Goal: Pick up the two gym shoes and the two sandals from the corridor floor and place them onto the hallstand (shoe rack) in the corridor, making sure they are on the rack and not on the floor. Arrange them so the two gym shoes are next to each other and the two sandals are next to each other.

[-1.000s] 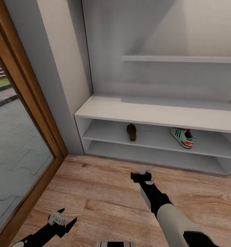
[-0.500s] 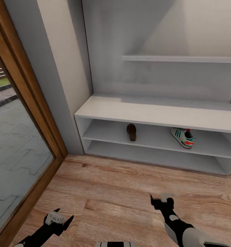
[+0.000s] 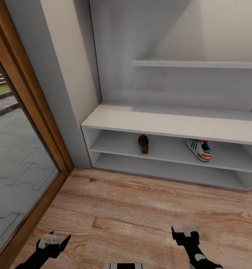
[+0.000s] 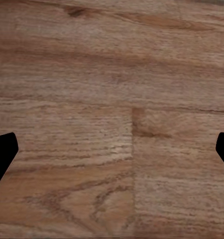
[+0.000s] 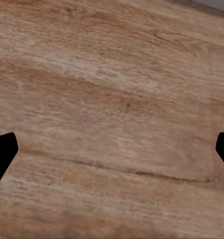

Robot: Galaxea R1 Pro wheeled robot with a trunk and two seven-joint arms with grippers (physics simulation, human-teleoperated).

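Up front in the head view, the white hallstand (image 3: 171,125) stands against the wall well ahead of both tools, with one brown sandal (image 3: 143,144) and one gym shoe (image 3: 199,149) apart on its upper open shelf, the sandal ahead of the left tool (image 3: 53,241) and right tool (image 3: 185,231), the shoe ahead and right of the right tool. Left wrist view: fingers (image 4: 3,154) spread wide, nothing between them, over the bare corridor floor (image 4: 112,114). Right wrist view: fingers (image 5: 3,152) likewise spread and empty above floor planks.
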